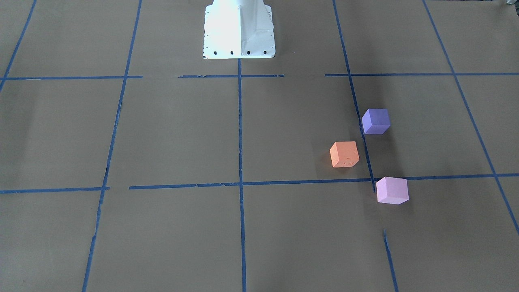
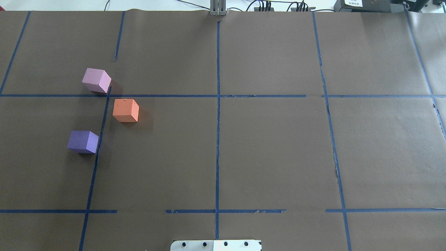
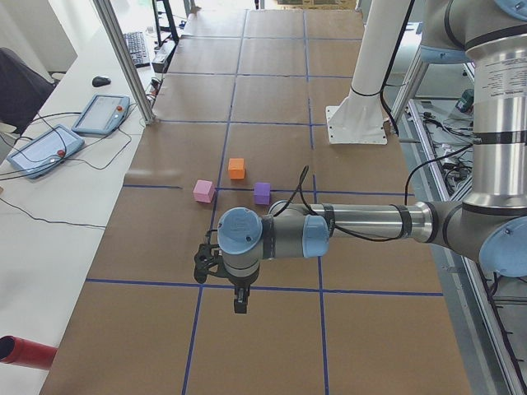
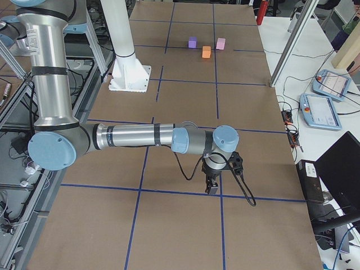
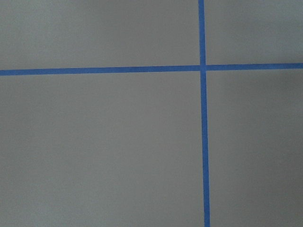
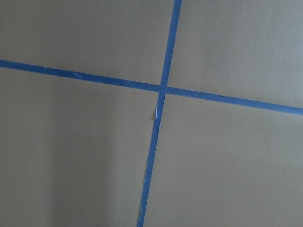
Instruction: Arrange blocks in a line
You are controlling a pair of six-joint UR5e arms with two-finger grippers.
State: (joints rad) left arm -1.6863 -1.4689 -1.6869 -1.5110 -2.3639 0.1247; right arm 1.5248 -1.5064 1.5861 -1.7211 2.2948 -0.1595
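orange block (image 2: pixel 125 110) | between purple block (image 2: pixel 83 141) and pink block (image 2: pixel 96 80) | none touching

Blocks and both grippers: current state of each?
orange block: on the table, free, set off sideways from the other two.
blue-purple block: on the table, free, nearest the robot.
pink block: on the table, free, farthest out.
left gripper: away from the blocks, holds none; open or shut cannot be told.
right gripper: away from the blocks; cannot tell either.

On left half of table (image 2: pixel 271 157): far block (image 2: pixel 96 80), middle block (image 2: pixel 125 110) offset right, near block (image 2: pixel 83 142); all apart.
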